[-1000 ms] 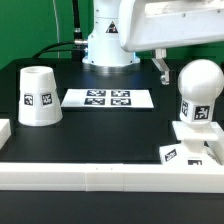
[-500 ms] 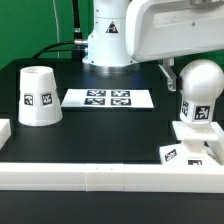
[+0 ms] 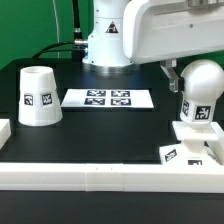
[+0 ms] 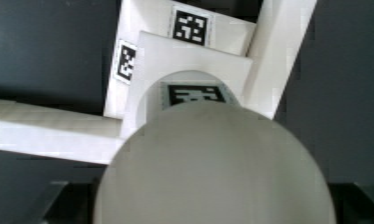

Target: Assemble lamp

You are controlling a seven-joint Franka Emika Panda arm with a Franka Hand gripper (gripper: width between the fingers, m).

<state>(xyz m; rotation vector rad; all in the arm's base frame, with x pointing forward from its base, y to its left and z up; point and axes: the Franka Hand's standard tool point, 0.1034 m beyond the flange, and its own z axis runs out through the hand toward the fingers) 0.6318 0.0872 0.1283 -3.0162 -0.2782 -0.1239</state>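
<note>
The ball-shaped bulb [image 3: 201,82] stands upright with its neck in the squat white base [image 3: 190,150] at the exterior view's right. My gripper [image 3: 180,76] is at the bulb's top; one finger [image 3: 171,75] shows just off its left side, the other is hidden. In the wrist view the bulb [image 4: 202,170] fills the space between my gripper's [image 4: 205,208] spread fingers, with the tagged base [image 4: 166,45] beyond it. The gripper has closed on the bulb and grips it. The cup-like shade [image 3: 38,96] stands alone on its wide end at the exterior view's left.
The marker board [image 3: 107,99] lies flat at the middle back. A long white rail [image 3: 100,176] runs along the front edge, with another block [image 3: 4,130] at the left. The robot's pedestal [image 3: 108,45] stands behind the board.
My gripper has barely moved; it was already at the bulb's top. The bulb, base and shade have not moved.
</note>
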